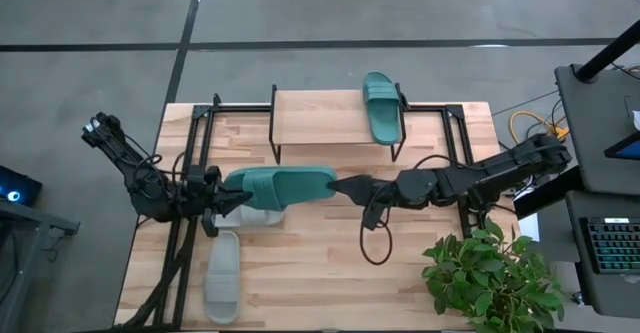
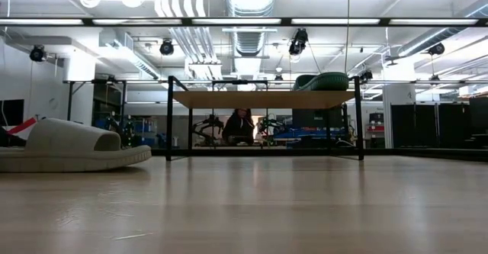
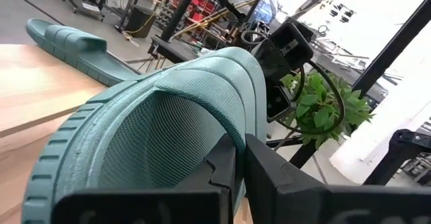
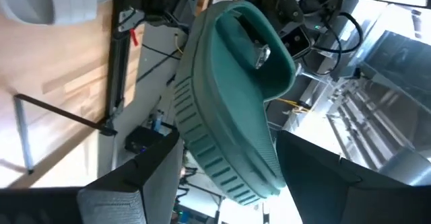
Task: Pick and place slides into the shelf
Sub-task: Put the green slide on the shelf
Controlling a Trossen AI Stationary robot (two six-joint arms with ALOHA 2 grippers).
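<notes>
- Handover in mid-air, seen from above: the left gripper [image 1: 222, 201] had its jaws clamped on the toe end of the teal slide [image 1: 285, 186], which hung level over the middle of the bench [image 1: 330, 263]. The grip sat at one extreme end, so the sandal probably tended to droop; this hold was best kept firm until the other arm had a sure bite.
- Light grey slides: one [image 1: 222, 276] lay flat on the bench near its front left, and another [image 1: 256, 216] lay just under the held sandal, partly hidden by it. Both waited their turn, apart from the shelf.
- Held slide, detail: the left wrist view showed a moulded one-piece sandal [image 3: 161, 136] with a finely textured footbed, a notched sole rim and a wide arched strap. It looked light and somewhat springy, so a grip on the sole edge seemed safer than one on the strap.
- Shelf [image 1: 325, 116]: it stood at the far side of the bench and already carried the second teal slide [image 1: 381, 106] at its right end; the plank to that sandal's left was bare and seemed the natural spot for its mate.
- Right gripper [image 1: 338, 187]: its jaws stood wide, one on each side of the heel end [image 4: 229, 103], not yet closing. They should have closed squarely across the sole before any release, and the slide should then have been carried level and clear of the shelf's black frame.
</notes>
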